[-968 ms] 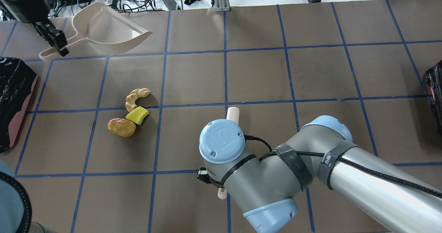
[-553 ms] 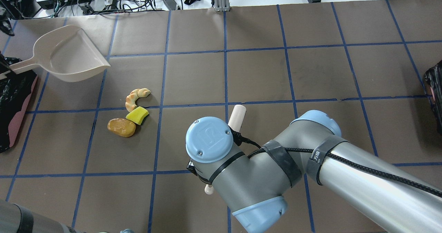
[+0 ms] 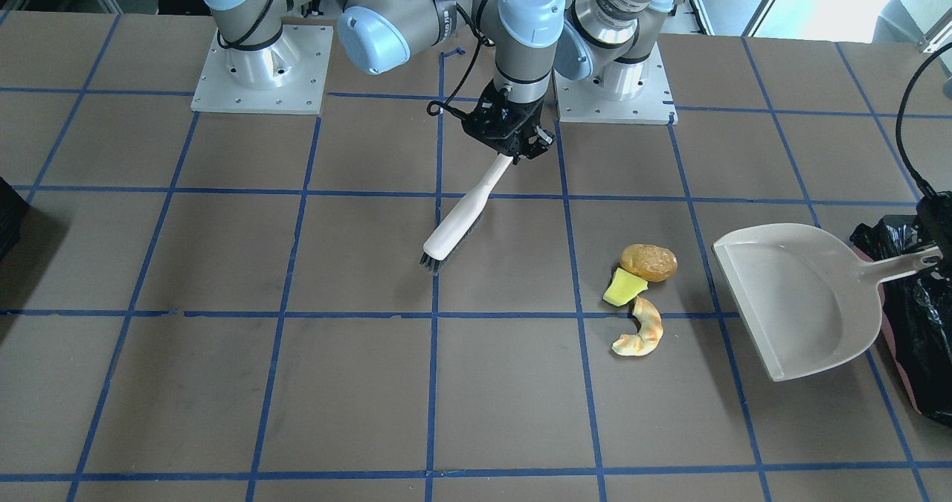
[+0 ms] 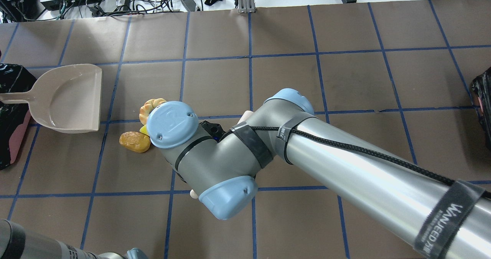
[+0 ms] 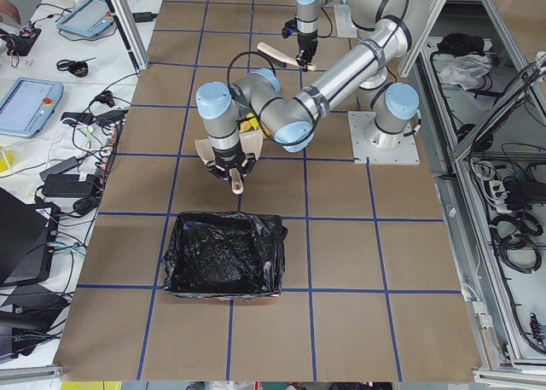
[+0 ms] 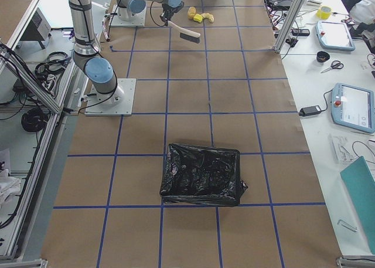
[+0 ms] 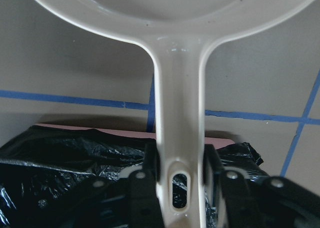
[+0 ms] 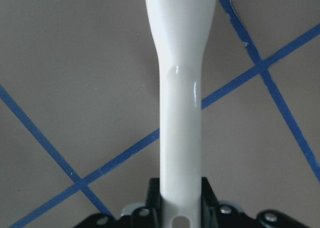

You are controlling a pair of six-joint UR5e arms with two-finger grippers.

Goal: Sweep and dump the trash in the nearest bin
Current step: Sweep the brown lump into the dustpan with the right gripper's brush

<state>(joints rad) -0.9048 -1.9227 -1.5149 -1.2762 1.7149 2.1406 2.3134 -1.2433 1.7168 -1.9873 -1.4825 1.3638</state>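
Order: as seen from across the table, facing the robot, left to right.
Other container [image 6: 202, 174]: lined with black plastic, at the table's [image 3: 223, 383] end on the robot's right, well apart from everything else.
Brush [image 3: 462, 216]: white handle, dark bristles. It slants down from the gripper, bristle head low over a blue tape line. Whether the bristles touch the surface cannot be told.
Right gripper [image 3: 509, 152]: fingers pressed onto the top end of the brush handle, pinching it. The wrist view shows the handle running straight out from between them.
Potato piece [image 3: 649, 262]: golden-brown oval, lying flat and touching the wedge.
Wedge [image 3: 623, 288]: yellow-green, between the potato piece and the croissant piece.
Croissant piece [image 3: 641, 329]: curved, orange and cream, just beside the wedge. All three lie between the brush head and the dustpan mouth, on the bin's half of the table.
Dustpan [image 3: 796, 301]: beige, its straight open edge turned towards the trash, near it but apart. The handle reaches out over the bin's edge.
Left gripper [image 7: 180, 163]: fingers clamped on either side of the dustpan handle near its slotted end, above the black bag.
Bin [image 4: 18, 142]: pink-sided, lined with a glossy black bag, at the table's end on the robot's left, just beyond the dustpan.
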